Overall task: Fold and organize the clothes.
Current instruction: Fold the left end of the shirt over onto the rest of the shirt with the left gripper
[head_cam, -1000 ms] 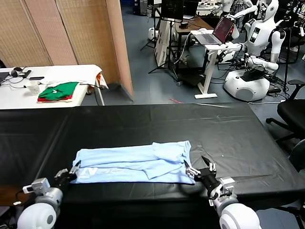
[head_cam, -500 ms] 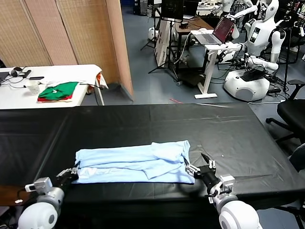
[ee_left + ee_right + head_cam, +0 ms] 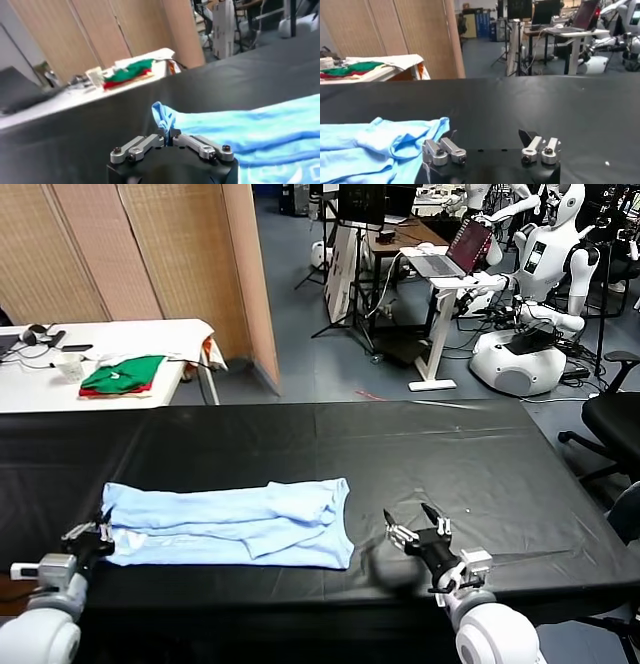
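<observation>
My left gripper (image 3: 169, 139) has its fingers pinched tight on a small tuft of the light-blue T-shirt (image 3: 225, 522), at the garment's left end; in the left wrist view the cloth stands up in a little peak right between the fingertips. In the head view that gripper (image 3: 92, 536) sits low at the near left edge of the black tabletop (image 3: 420, 449). My right gripper (image 3: 418, 536) holds nothing: its fingers are spread wide, hovering well above the tabletop, beside the shirt's right hem but apart from it.

The T-shirt lies flat as a long, narrow band, folded lengthwise, stretched across the near left part of the tabletop, with a rumpled sleeve lump toward its right end.

I judge I'm in the middle of positioning the band with one corner held, ahead of a crosswise fold. Next I'd want the left gripper alone to carry its end over to the right, square to the hem, so the thin fabric doesn't bunch.
</observation>
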You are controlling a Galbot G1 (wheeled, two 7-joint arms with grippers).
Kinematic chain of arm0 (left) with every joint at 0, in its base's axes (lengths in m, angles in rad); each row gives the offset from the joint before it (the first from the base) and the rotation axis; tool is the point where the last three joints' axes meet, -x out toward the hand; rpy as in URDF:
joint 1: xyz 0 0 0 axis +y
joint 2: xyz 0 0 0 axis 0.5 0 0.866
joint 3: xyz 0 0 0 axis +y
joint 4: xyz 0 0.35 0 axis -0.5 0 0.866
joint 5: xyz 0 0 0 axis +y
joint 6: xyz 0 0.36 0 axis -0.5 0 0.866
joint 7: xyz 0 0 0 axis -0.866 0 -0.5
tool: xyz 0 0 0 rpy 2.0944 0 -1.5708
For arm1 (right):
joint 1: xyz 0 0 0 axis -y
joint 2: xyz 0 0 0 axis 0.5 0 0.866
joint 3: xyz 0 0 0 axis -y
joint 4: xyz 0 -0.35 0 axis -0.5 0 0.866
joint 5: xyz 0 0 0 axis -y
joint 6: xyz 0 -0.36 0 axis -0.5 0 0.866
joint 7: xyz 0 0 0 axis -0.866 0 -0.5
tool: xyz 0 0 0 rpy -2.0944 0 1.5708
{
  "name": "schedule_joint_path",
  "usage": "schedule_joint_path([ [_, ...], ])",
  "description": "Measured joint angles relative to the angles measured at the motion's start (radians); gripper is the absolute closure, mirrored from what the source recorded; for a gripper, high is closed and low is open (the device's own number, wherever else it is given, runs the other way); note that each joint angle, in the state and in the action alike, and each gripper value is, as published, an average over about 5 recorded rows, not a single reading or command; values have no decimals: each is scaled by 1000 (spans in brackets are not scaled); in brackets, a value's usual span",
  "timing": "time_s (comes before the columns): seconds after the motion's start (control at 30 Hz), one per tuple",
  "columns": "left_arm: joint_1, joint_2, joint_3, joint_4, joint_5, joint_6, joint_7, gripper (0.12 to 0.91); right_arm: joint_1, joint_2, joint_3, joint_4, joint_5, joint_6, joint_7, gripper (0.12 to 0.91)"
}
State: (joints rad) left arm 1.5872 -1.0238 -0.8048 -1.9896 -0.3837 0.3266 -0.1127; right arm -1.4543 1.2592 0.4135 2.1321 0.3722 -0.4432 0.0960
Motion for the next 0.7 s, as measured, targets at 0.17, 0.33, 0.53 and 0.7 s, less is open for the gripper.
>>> schedule_joint_path([
  [0.17,-17,-58,65,-94,-120,50,-27,841,-15,22,12,-3,-18,4,-1,118],
  [0.33,-63,-136,166,-150,-275,88,-41,841,-37,38,28,-6,-36,8,-3,118],
  [0.53,-126,-216,296,-155,-368,96,-46,841,-55,51,37,-9,-53,9,-4,118],
  [0.7,-167,-263,388,-146,-401,97,-46,841,-62,67,28,-14,-73,9,-5,118],
])
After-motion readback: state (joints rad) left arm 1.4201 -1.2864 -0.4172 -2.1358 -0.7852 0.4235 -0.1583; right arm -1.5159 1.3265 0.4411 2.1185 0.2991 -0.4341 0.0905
